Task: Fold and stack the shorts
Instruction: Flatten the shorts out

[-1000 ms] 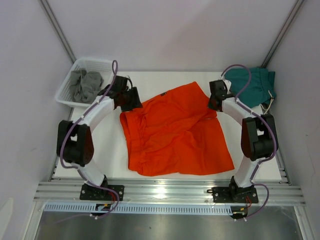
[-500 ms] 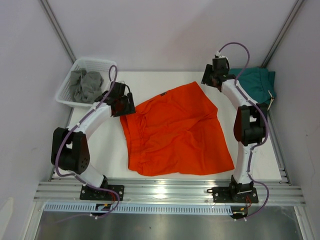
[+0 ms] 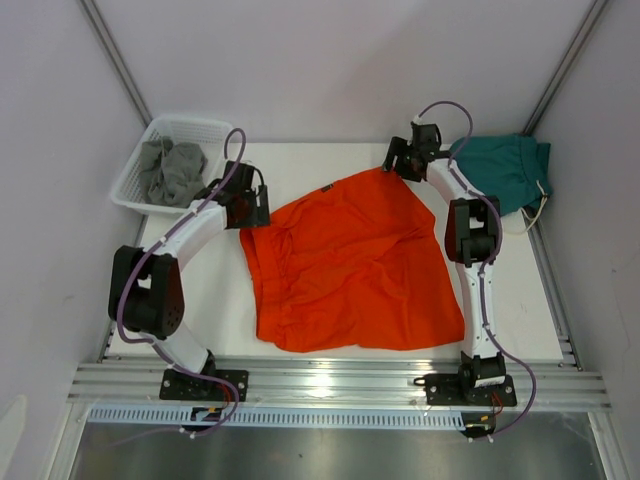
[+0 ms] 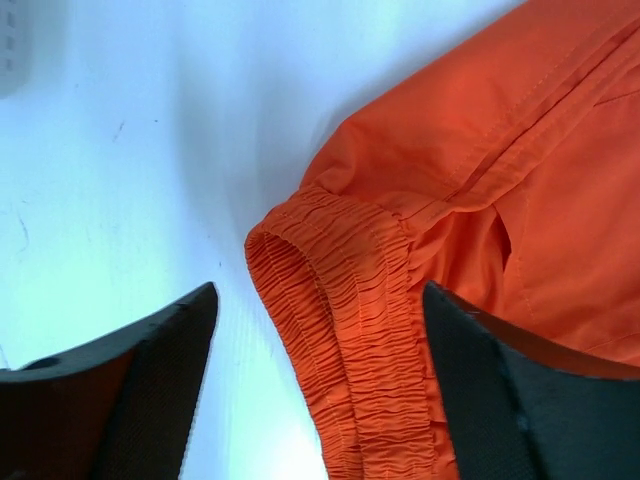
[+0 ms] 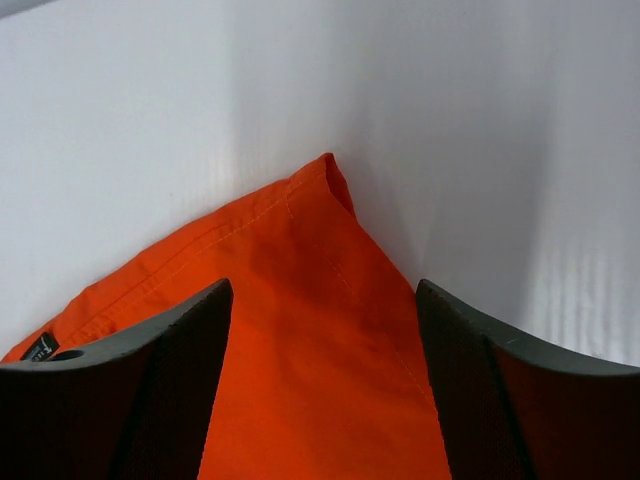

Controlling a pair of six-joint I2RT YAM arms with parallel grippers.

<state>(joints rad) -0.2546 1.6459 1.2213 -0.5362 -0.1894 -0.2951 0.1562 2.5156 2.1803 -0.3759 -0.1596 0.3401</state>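
arms: white tube sections on both the left arm [image 3: 188,232] and the right arm [image 3: 482,295]
joints [image 3: 150,290]: chunky black housings
cables [image 3: 449,104]: purple, looping off each arm
bases [image 3: 203,385]: black plates
fingers [image 4: 150,390]: dark grey, finely textured faces

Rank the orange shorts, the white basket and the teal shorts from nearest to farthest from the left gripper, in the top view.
1. Orange shorts: waistband corner right at the tips of the left gripper.
2. White basket: a little beyond it, far left corner.
3. Teal shorts: opposite side, far right corner.
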